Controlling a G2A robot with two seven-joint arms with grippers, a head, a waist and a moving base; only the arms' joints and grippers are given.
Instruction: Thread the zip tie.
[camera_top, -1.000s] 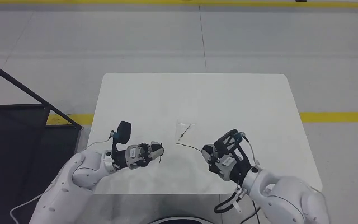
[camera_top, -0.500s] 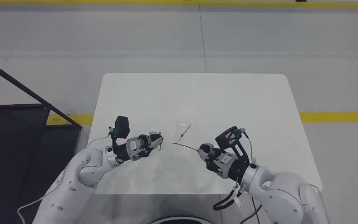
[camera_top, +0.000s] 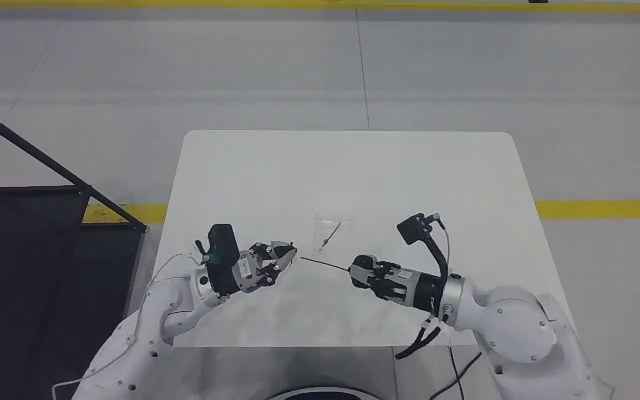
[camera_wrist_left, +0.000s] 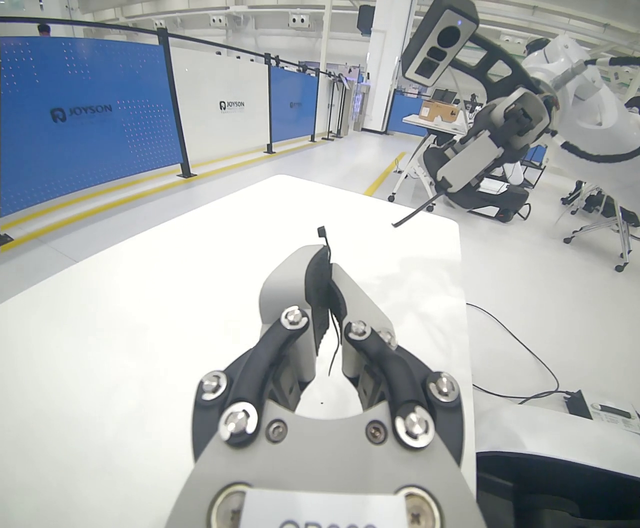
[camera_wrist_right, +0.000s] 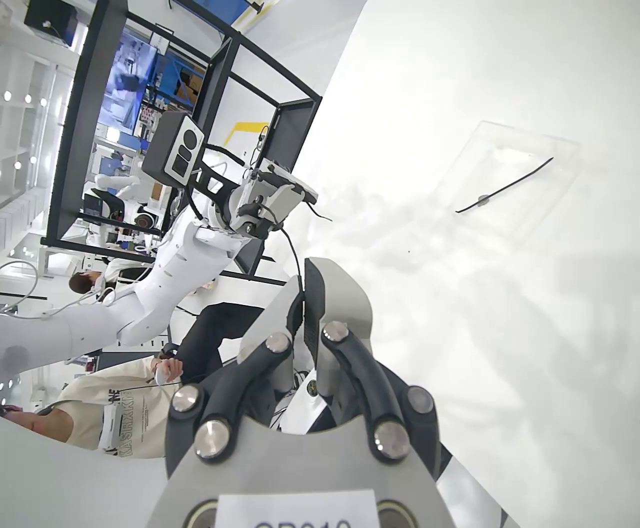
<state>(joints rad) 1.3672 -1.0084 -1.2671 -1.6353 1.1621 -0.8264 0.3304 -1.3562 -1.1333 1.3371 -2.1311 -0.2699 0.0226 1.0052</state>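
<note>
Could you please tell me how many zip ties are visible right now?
3. One zip tie is clamped in the left gripper; a second tie juts from the right gripper; a third tie lies on the clear sheet on the table.

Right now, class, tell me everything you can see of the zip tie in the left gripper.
The zip tie is a thin black strip, plastic by its look. The left gripper is shut on it partway along. Its small square head sticks out beyond the fingers, above the white table, while the thin tail hangs loose behind them. Only the gripper touches it.
</note>
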